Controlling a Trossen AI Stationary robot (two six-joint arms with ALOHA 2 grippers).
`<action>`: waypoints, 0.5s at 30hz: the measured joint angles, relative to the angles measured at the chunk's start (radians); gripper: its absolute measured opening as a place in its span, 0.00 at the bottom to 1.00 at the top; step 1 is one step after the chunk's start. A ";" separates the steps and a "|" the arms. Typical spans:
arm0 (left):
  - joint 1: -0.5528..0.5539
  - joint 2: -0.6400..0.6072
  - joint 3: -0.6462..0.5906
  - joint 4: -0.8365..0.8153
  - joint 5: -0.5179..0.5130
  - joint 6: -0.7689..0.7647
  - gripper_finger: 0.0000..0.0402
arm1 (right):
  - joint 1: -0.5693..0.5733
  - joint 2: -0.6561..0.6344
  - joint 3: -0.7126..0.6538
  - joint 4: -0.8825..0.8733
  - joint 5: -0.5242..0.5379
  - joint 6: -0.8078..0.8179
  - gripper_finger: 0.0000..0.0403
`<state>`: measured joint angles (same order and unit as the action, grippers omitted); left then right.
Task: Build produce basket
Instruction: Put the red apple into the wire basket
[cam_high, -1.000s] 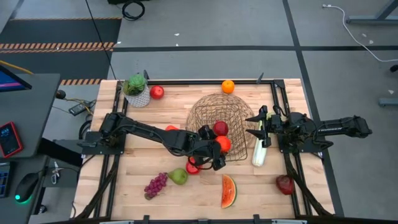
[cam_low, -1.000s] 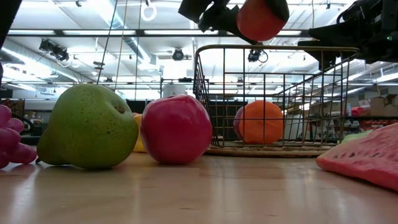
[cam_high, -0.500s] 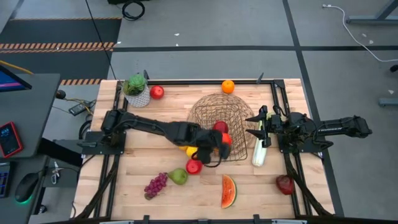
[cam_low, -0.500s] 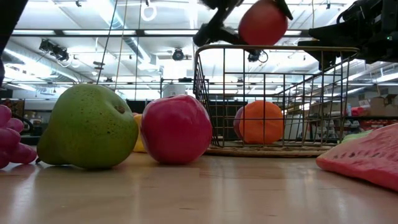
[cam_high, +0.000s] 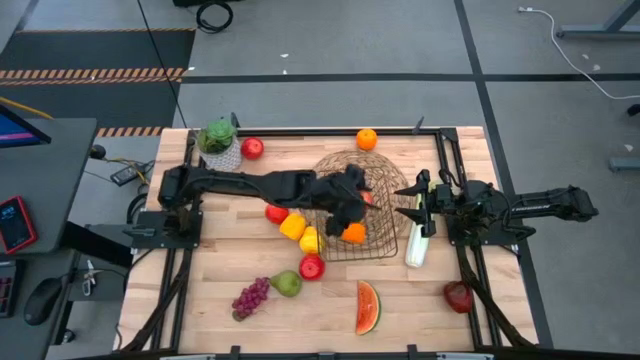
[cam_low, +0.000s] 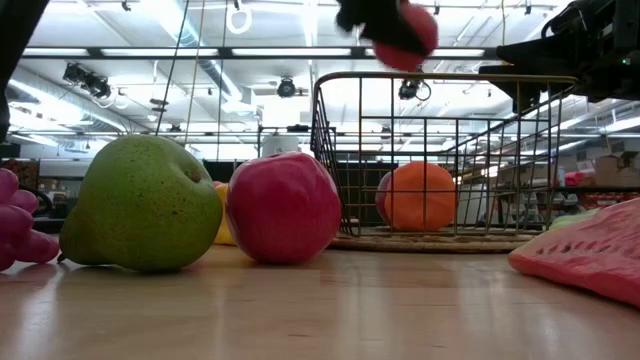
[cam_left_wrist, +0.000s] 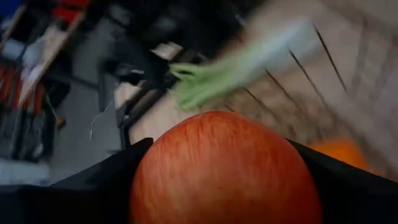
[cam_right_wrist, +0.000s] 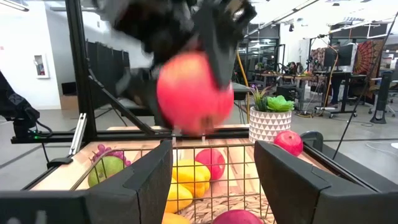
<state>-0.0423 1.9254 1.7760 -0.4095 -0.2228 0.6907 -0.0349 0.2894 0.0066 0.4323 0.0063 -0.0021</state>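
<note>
Left gripper is over the large rectangular dark wire-mesh basket, jaws clamped on a round red apple that sits right between the 2 fingers; in the left wrist view the apple fills the gap, dark fingers on both sides. Low view has it held above the basket rim, not touching the wire.

Inside the basket: 1 orange at about 6 o'clock from the gripper, on the woven floor.

Right gripper sits at 3 o'clock of the basket, just outside the wall, jaws part open and empty above the long pale-green celery stalk.

On the table outside the basket:
- red apple at 7 o'clock
- green pear and purple grapes further out at 7 o'clock
- watermelon slice at 6 o'clock
- second orange at 12 o'clock
</note>
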 joint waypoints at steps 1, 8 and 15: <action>0.003 -0.019 0.000 -0.016 0.001 -0.052 0.84 | 0.000 0.000 0.000 0.000 0.000 0.000 0.57; 0.026 -0.147 0.001 -0.100 0.001 -0.440 0.84 | 0.000 0.001 0.000 -0.001 0.000 0.000 0.57; 0.053 -0.207 0.001 -0.221 0.021 -0.747 0.84 | 0.000 0.004 0.000 0.005 0.000 0.000 0.57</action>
<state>0.0106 1.7187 1.7767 -0.6302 -0.2018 -0.0566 -0.0350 0.2935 0.0067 0.4377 0.0067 -0.0020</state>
